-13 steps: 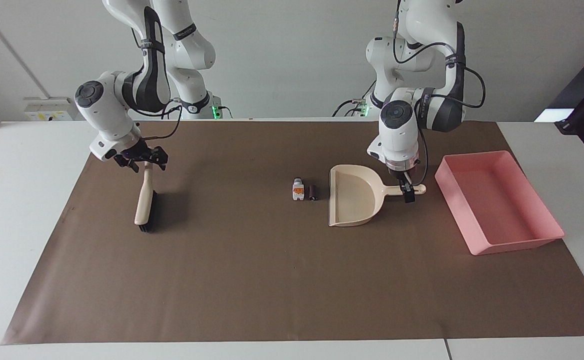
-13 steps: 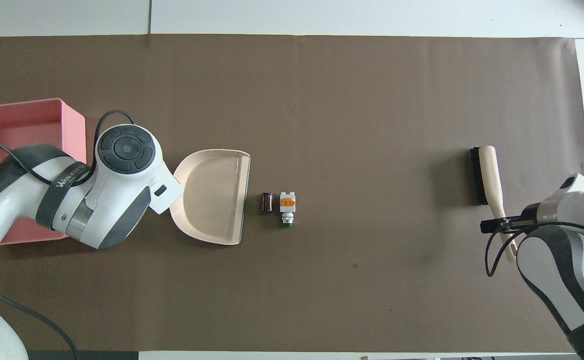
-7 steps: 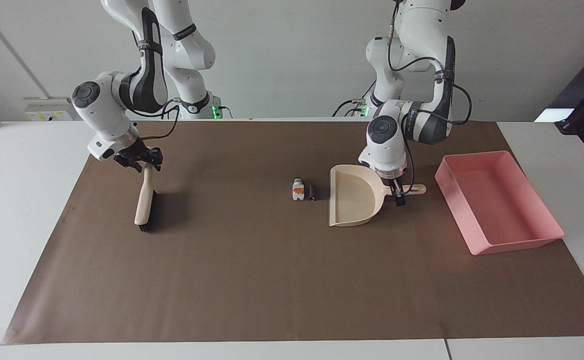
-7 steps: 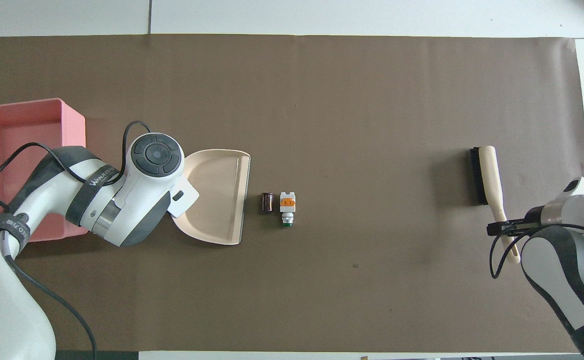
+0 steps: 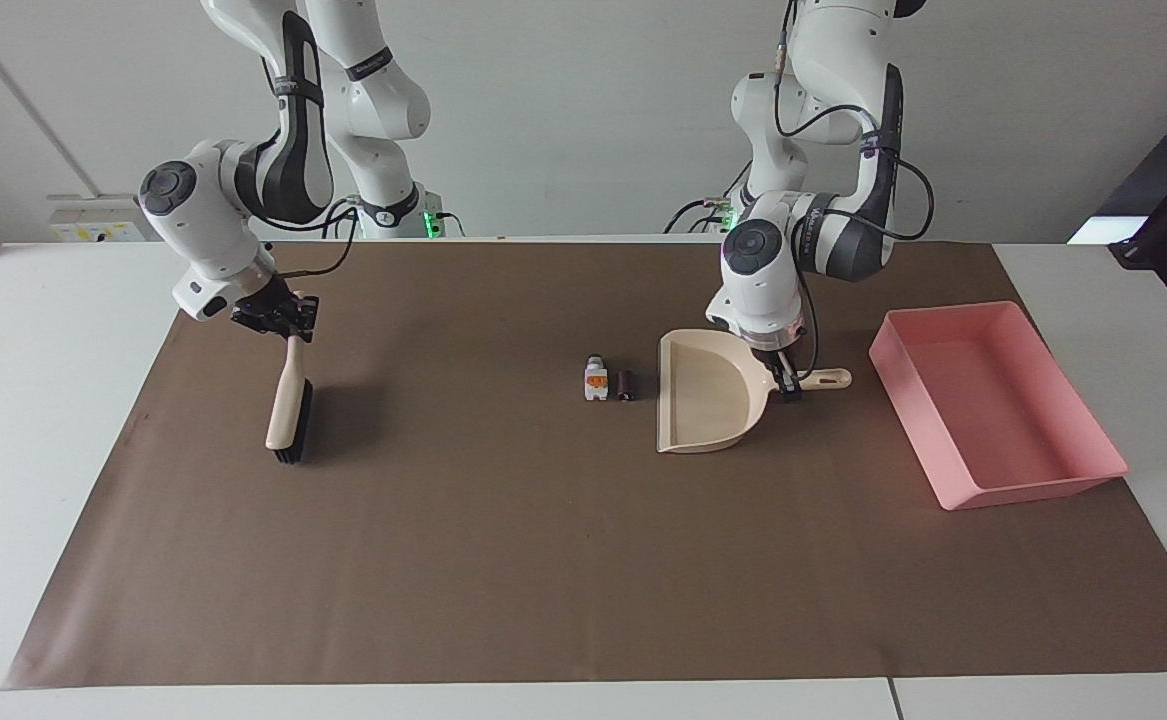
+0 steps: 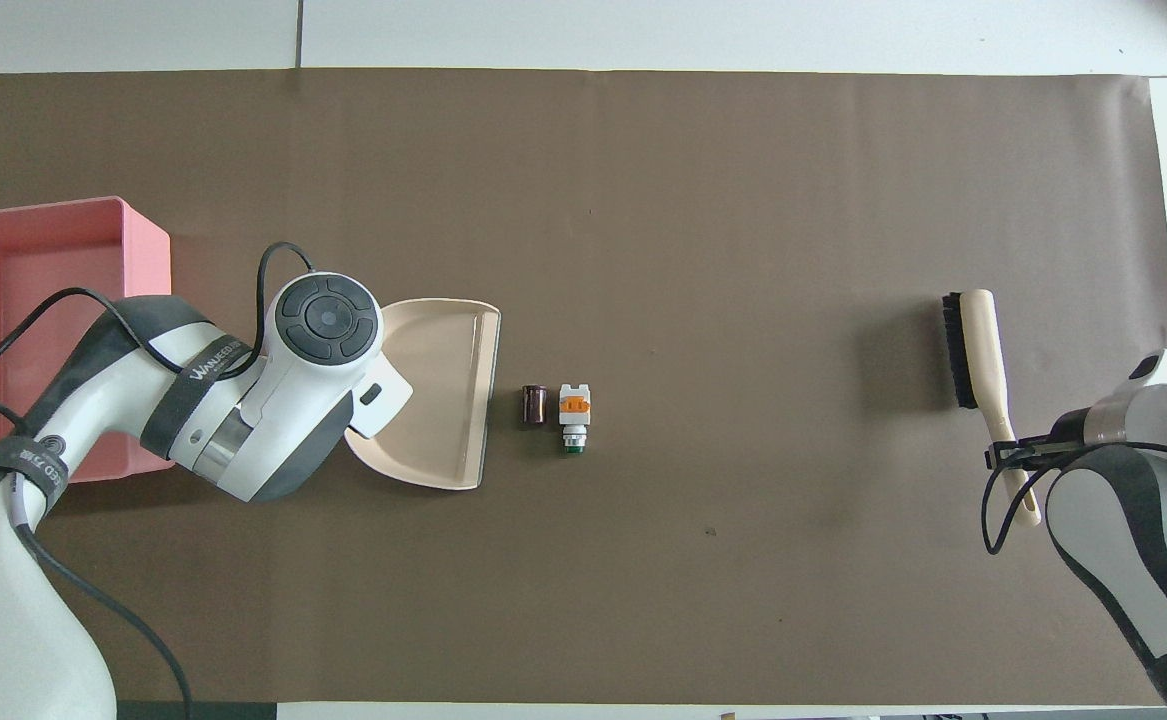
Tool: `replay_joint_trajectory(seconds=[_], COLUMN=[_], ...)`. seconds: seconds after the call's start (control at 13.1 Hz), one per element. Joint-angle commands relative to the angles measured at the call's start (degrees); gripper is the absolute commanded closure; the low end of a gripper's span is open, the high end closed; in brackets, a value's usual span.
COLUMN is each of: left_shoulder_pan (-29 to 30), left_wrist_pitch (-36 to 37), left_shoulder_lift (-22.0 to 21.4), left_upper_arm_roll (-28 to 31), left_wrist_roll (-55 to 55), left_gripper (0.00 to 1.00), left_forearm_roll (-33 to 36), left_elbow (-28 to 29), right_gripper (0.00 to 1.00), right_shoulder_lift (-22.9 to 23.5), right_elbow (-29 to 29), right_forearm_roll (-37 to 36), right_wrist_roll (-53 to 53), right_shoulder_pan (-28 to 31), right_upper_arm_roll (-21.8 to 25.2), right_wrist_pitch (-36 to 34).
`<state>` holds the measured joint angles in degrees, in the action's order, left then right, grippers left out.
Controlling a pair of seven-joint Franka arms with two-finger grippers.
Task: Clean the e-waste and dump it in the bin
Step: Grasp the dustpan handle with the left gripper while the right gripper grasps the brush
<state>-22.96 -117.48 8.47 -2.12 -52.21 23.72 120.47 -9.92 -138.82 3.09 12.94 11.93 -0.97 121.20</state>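
right jaws (image 5: 288,322) clamp brush (image 5: 290,412); left jaws (image 5: 789,385) at dustpan (image 5: 705,405) handle.

White table (image 5: 63,420), brown mat (image 5: 503,540) over most of it. On my mat: pink bin (image 5: 993,400) at left arm's end; dustpan (image 5: 703,400) beside it; dark cylinder (image 5: 626,384), white piece (image 5: 596,379) just beside dustpan's mouth; brush (image 5: 288,410) at right arm's end.
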Motion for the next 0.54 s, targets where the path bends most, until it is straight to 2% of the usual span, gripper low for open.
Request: replay_joint_trajectory(seconds=[0.0,0.15,0.23,0.46], left_shoulder_pan=[-1.3,-1.3,-1.3,-1.1], left_wrist_pitch=[0.5,0.8,1.2,5.6], left_shoulder_lift=[-1.3,-1.4,-2.1,-3.0], left_upper_arm_roll=[0.7,0.7,0.7,0.9], left_wrist_roll=[1.4,1.3,1.2,0.8], left_gripper=[0.62,0.89,0.95,1.0], left_forearm_roll=[1.3,1.3,1.3,2.5], left_elbow=[1.1,0.9,0.9,-1.5], right_gripper=[1.0,1.0,1.0,1.0], right_shoulder_lift=[-1.0,-2.4,-2.9,-3.3], right_elbow=[7.4,9.6,10.0,10.1], right_forearm_roll=[0.6,0.5,0.5,0.6], right_wrist_roll=[-7.8,-16.5,-21.7,-34.1], right_shoulder_pan=[-4.3,-10.2,-13.7,-23.7], right_upper_arm_roll=[-0.5,-0.6,-0.6,-0.7], right_wrist_pitch=[-8.0,-11.6,-12.8,-13.2])
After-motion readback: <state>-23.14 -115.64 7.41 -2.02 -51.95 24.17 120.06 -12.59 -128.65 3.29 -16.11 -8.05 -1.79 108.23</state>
